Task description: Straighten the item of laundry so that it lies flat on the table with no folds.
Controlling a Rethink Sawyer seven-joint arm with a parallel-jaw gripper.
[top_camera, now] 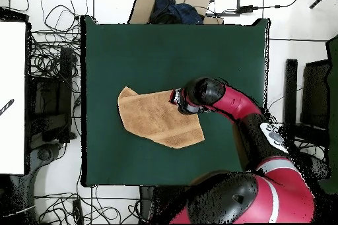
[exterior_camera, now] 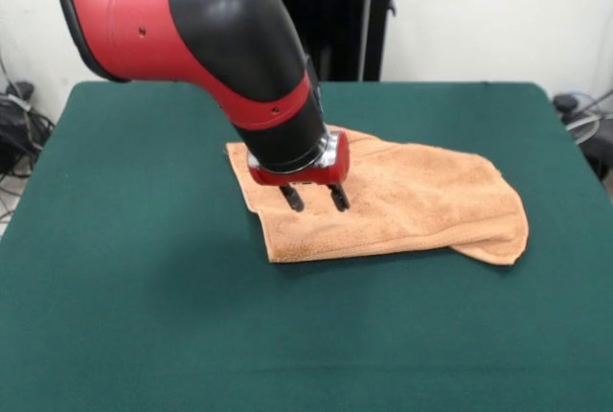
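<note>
The peach-orange towel (exterior_camera: 402,201) lies on the dark green table (exterior_camera: 144,287), right of the middle in the front view. It is folded over, with a rounded fold at its right end. In the overhead view the towel (top_camera: 155,118) lies left of the arm. My gripper (exterior_camera: 314,198) hangs just above the towel's left part, near its left edge. The two black fingers (exterior_camera: 292,199) stand apart with nothing between them. In the overhead view the gripper (top_camera: 177,98) is at the towel's upper right corner, mostly hidden under the wrist.
The red and black arm (exterior_camera: 220,38) comes down from the upper left in the front view and hides part of the towel's back edge. Cables and boxes (top_camera: 46,70) lie on the floor beyond the table's edges.
</note>
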